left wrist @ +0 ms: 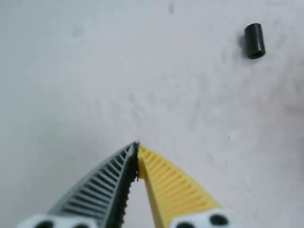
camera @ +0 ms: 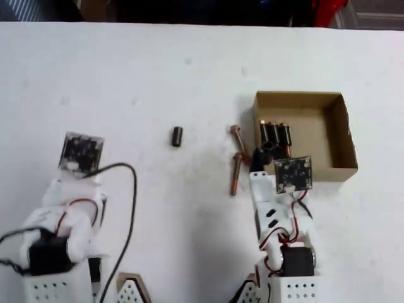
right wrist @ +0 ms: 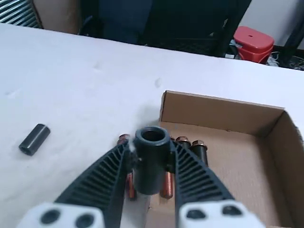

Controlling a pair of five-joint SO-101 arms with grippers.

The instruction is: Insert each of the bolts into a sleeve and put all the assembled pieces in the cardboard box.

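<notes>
The right tool (right wrist: 152, 151) is clamped on an upright black cylindrical sleeve (right wrist: 151, 167) at the brown cardboard box's (right wrist: 223, 111) near corner. The left tool (left wrist: 137, 148) is closed and empty. By judgement, the bore should be kept in line with a copper bolt (camera: 235, 172) lying on the white counter (camera: 158, 76).

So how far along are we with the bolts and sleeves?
Done: a few sleeved bolts lie in the cardboard box. In hand: the right gripper holds a black sleeve beside the box. Left: two bare bolts and one loose sleeve lie on the table; the left gripper is shut and empty.
</notes>
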